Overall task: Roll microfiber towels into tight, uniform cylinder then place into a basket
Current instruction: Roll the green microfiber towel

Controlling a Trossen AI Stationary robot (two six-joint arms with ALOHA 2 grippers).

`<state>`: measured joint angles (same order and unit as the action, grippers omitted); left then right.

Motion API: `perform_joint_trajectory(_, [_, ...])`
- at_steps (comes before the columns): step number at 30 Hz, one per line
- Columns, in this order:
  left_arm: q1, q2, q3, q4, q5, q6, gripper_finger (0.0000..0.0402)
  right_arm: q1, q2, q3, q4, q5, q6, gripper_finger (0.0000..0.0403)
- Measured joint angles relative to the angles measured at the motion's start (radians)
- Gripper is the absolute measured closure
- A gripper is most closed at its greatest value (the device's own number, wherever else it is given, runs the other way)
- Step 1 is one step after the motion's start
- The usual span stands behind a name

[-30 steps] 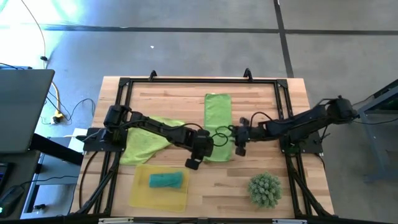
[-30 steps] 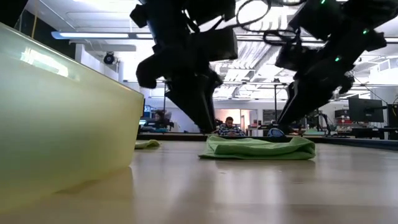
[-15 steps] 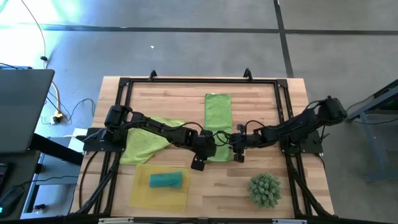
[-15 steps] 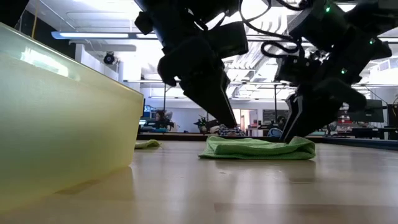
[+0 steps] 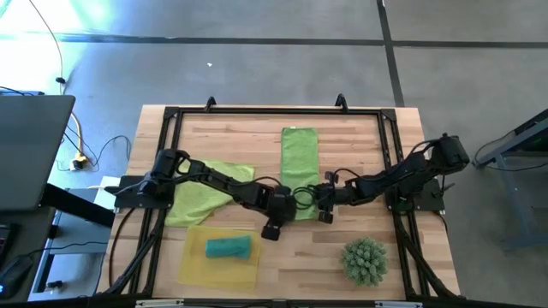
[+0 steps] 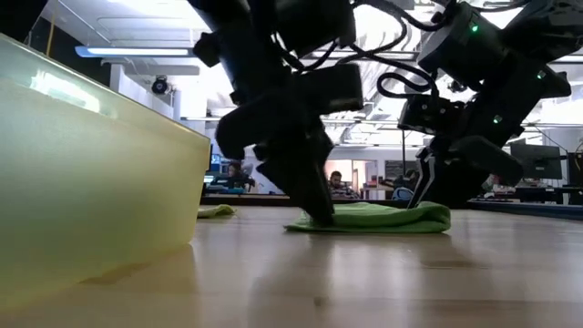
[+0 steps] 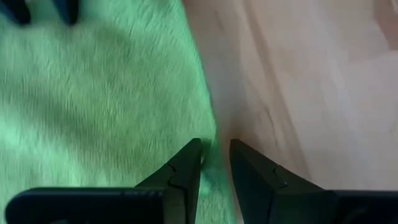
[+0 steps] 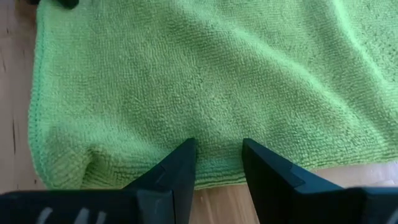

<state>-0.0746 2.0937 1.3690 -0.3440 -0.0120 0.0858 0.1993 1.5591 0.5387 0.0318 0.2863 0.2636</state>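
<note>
A light green towel (image 5: 300,167), folded into a long strip, lies flat on the wooden table, its length running near to far. My left gripper (image 7: 216,152) stands open at its near end, one finger over the cloth and one over bare wood. My right gripper (image 8: 219,152) is open over the strip's right long edge, a little in from the near right corner. In the low view my left gripper (image 6: 321,215) reaches table height at the towel's (image 6: 373,217) left end. The yellow basket (image 5: 193,269) at the near left holds a rolled teal towel (image 5: 228,248). My left gripper comes down slanting from the table's left. Its fingers stand on either side of the towel's near end edge (image 7: 210,134), the fingertip (image 7: 194,149) on the cloth, the other on wood. The towel lies flat. My right gripper slants down from the right above the long edge (image 8: 217,177); whether it touches I cannot tell.
A second light green towel (image 5: 199,195) lies crumpled at the left, under my left arm. A spiky green ball (image 5: 364,261) sits near the right front corner. A black frame (image 5: 274,111) runs around the tabletop. People sit in the room behind.
Both grippers have sunk onto the near end of the folded towel, jaws unchanged. My left one has gone down and toward the near edge, rolling a little. My right one has gone down and toward the table's left. The towel has kept its place.
</note>
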Motion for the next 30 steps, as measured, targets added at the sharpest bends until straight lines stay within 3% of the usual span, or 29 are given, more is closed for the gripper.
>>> perform_joint_trajectory(17, [-0.032,-0.04,0.025,-0.19,-0.048,0.001,0.0326,0.0,-0.042,-0.006,-0.037,-0.023,-0.012,0.0277])
perform_joint_trajectory(25, [-0.032,-0.064,0.04,-0.187,-0.069,0.02,0.0325,0.03,-0.149,-0.005,-0.057,-0.109,0.051,0.0277])
perform_joint_trajectory(30, [-0.027,-0.057,0.035,-0.104,-0.172,0.083,0.0325,0.086,-0.149,-0.004,-0.061,-0.101,0.121,0.0277])
